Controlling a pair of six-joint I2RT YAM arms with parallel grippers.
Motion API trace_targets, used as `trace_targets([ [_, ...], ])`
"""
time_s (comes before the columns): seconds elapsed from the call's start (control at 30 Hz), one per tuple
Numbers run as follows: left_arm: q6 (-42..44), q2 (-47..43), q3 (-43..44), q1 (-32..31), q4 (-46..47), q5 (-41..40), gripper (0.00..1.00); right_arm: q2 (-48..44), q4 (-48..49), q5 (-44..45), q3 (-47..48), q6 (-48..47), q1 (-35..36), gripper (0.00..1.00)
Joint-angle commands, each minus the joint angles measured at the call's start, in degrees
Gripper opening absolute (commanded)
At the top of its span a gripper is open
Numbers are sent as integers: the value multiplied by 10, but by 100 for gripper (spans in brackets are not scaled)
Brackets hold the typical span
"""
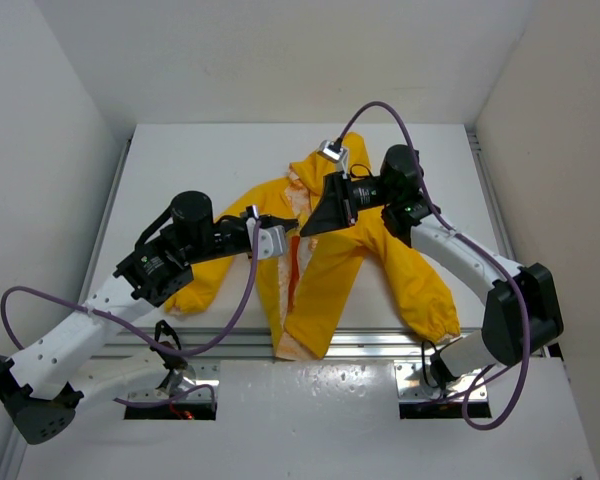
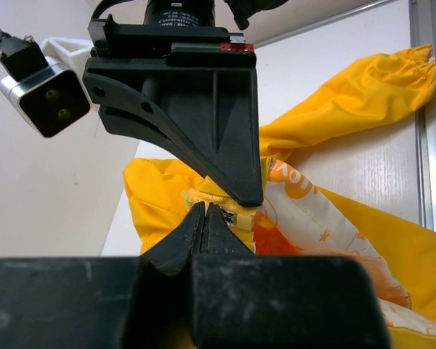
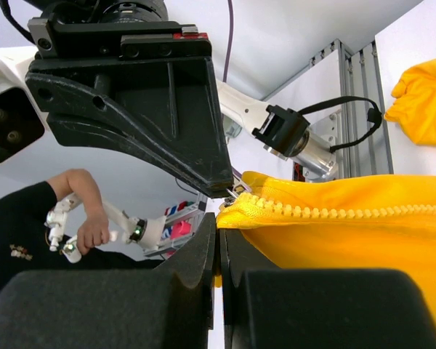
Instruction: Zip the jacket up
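Yellow jacket (image 1: 325, 275) is looking thin, floppy, light | right gripper (image 3: 218, 222) is pinching zipper tape (image 3: 312, 212) at its tips | left gripper (image 2: 206, 214) is sitting shut alongside | grab tape, not cloth

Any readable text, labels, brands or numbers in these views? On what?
Nothing reads in full.
Orange letters on the lining of the jacket: cut off by a fold, no word legible.
Pale mark on the left arm: too small to read.
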Motion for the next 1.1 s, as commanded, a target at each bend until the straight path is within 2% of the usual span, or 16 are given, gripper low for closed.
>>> trace_targets([
  [0.0,-28,0,7,-6,27,-35,0,-30,59,-42,0,-4,24,0],
  [0.3,-83,41,17,-11,70,-150,0,-41,10,-86,-6,-60,58,0],
  [0.6,-110,63,28,-22,106,-293,0,-54,-2,-109,-26,-72,55,0],
  [0.63,-110,63,28,-22,106,-304,0,-54,-1,-105,-27,-72,49,2],
  [0.67,-117,63,28,-22,106,-312,0,-53,-14,-101,-25,-74,47,11],
  [0.7,-129,63,28,-22,106,-319,0,-53,-21,-93,-24,-79,42,33],
  [0.73,-137,63,28,-22,106,-334,0,-56,-34,-79,-13,-96,23,39],
  [0.77,-143,63,28,-22,100,-342,0,-58,-120,-61,-6,-112,14,43],
  [0.8,-154,63,28,-22,94,-349,0,-64,-155,-51,1,-157,4,50],
  [0.83,-162,63,28,-22,94,-365,0,-74,-246,-38,35,-221,-23,52],
  [0.87,-169,63,28,-17,89,-371,0,-79,-378,13,53,-313,-32,52],
  [0.9,-188,63,28,-12,89,-377,0,-87,-495,36,94,-360,-47,52],
  [0.93,-201,63,28,-12,89,-384,0,-94,-524,55,115,-423,-49,52],
  [0.97,-212,63,28,-4,89,-392,0,-106,-528,90,116,-416,-49,50],
  [1.03,-249,81,44,-4,83,-411,0,-121,-459,115,92,-381,-61,50],
  [1.07,-260,88,50,1,78,-427,0,-139,-437,121,70,-318,-68,50],
])
